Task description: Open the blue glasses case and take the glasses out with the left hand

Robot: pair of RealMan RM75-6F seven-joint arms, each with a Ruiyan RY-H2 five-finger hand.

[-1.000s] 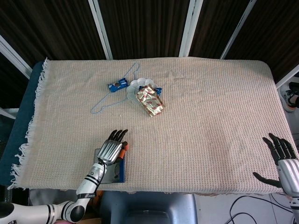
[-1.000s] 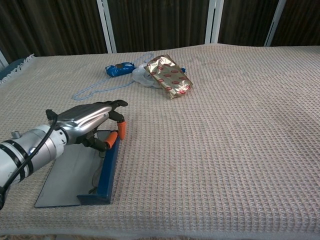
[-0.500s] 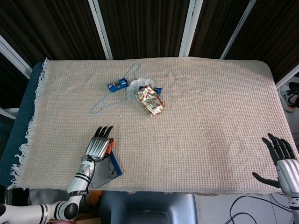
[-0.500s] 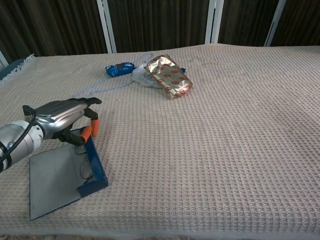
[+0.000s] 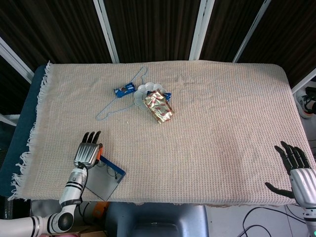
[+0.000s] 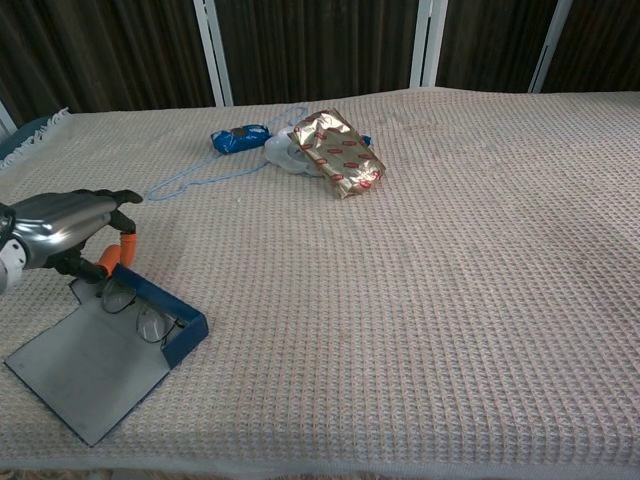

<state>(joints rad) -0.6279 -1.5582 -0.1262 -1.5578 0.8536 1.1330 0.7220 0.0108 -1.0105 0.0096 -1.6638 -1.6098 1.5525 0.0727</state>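
- Over the last second we dragged the blue glasses case [image 6: 150, 330] leftward and turned it, left hand [image 6: 62, 228] pinching its far wall.
- We saw the glasses [image 6: 135, 312] lying inside the open case, not yet lifted.
- Our right hand [image 5: 298, 170] hung spread, holding nothing, far right of the case.

Rough waffle-weave cloth [image 6: 450, 250]; glossy foil packet [image 6: 338, 152]; shiny metallic left hand [image 6: 60, 222].
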